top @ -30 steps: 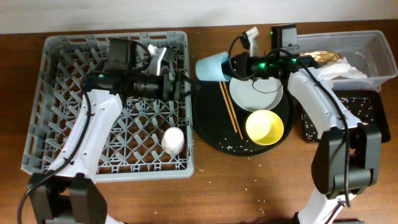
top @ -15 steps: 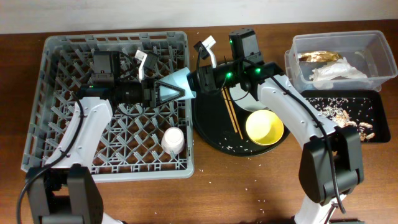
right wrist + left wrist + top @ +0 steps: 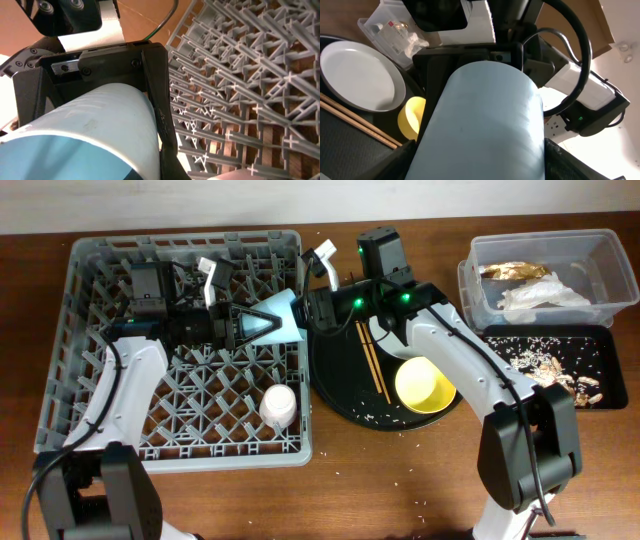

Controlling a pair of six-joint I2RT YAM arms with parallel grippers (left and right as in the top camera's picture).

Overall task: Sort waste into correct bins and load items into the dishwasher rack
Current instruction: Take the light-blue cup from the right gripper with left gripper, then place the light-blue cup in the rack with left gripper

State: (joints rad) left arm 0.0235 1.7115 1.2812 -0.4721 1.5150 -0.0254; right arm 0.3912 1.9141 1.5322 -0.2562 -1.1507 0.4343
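Observation:
The light blue cup (image 3: 275,320) lies on its side in the air over the right edge of the grey dishwasher rack (image 3: 90,380). My left gripper (image 3: 240,325) is shut on its narrow end, and the cup fills the left wrist view (image 3: 485,125). My right gripper (image 3: 310,310) is shut on its rim; the right wrist view shows the cup's mouth (image 3: 100,120). The small white cup (image 3: 279,404) sits in the rack. The white plate (image 3: 357,75), yellow bowl (image 3: 425,385) and chopsticks (image 3: 372,365) lie on the round black tray (image 3: 340,395).
The clear tub (image 3: 600,245) at the back right holds the tan wrapper (image 3: 515,270) and white napkin (image 3: 540,298). The shallow black tray (image 3: 600,335) in front of it holds food scraps and rice (image 3: 560,370). Loose rice grains dot the tray.
My right gripper carried the blue cup left from the round tray to the rack's edge. My left gripper met it and closed round its narrow end. Both then shifted slightly left.

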